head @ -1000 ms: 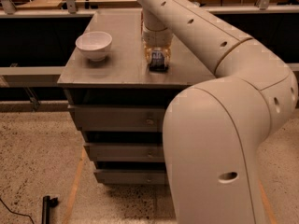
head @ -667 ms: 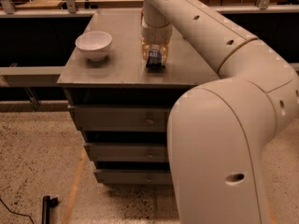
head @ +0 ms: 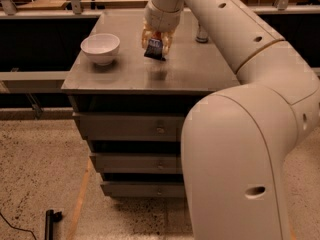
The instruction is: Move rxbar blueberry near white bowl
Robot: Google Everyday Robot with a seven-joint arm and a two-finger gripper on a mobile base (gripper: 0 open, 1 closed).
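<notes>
One rxbar blueberry point(head: 154, 50), a small flat dark navy wrapper with pale lettering, hangs tilted just above the grey table point(head: 200, 71); the gripper point(head: 156, 45) has its fingers closed on the bar from above; the white bowl point(head: 100, 48) stands near, not touching.

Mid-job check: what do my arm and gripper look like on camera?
Thick, rounded cream-white arm with small dark round holes and a thin tan seam ring. The gripper, over the grey metal tabletop right of the round white bowl, has pale yellowish fingers. No cables or sleeves show.
</notes>
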